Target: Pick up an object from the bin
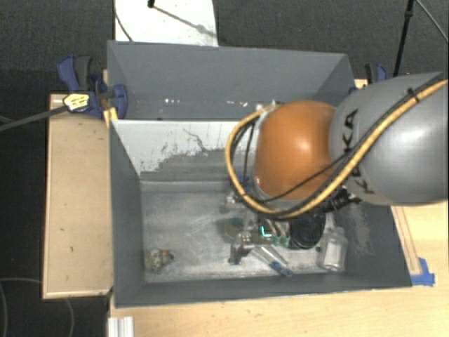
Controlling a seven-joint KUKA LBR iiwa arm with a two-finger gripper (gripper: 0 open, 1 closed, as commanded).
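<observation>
Dark flooring [42, 41] is seen around the grey metal bin [126, 209], whose scuffed floor is left largely bare on its left half. Near the left front corner, well apart from everything else, a small mottled brownish lump [158, 259] is found lying alone. Toward the middle of the floor, the gripper [242, 248] is lowered close to the bin's bottom, with a small teal-green thing [233, 225] just beside it on the far side. Whether the pincer is open or closed cannot be told, and nothing can be made out as being gripped. Just right of the gripper, near the front wall, a slim grey stick with a blue tip [279, 264] is laid slantwise. Behind it, a black round thing [309, 234] is partly covered by the wrist, and further right a pale, translucent bottle-like piece [332, 250] is stood or leaned near the right wall; its exact posture cannot be judged. Much of the bin's right half is blocked by the orange cover [291, 153], round which a yellow-and-black cable [238, 153] is looped, and by the grey arm [400, 146] entering from the right.
</observation>
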